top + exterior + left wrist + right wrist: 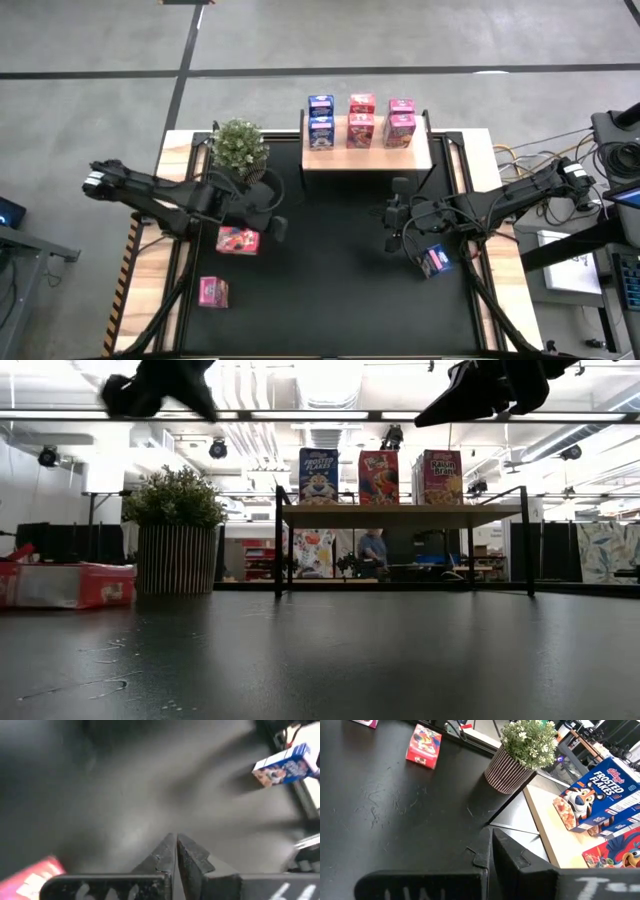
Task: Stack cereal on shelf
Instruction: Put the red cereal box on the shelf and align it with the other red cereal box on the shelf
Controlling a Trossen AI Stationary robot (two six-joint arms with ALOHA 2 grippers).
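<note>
Partway done. Shelf [366, 155] carries six cereal boxes: blue pair [321, 120], red pair [361, 118], pink pair [401, 121]. Three left on the counter [330, 270]: one red box and one pink box [238, 240] [212, 291] far left of the shelf, one blue box [435, 261] right-front of it. Left tool [281, 212] and right tool [394, 214] both pinched shut, holding nothing, raised above the counter in front of the shelf.

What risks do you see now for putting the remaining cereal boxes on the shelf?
1. The shelf already holds six boxes crowded along its back, so a new box may knock one over.
2. The potted plant stands close to the shut left gripper, and a swing toward the shelf may hit it.
3. The blue box lies under the right arm near the shut right gripper, awkward to reach.
</note>
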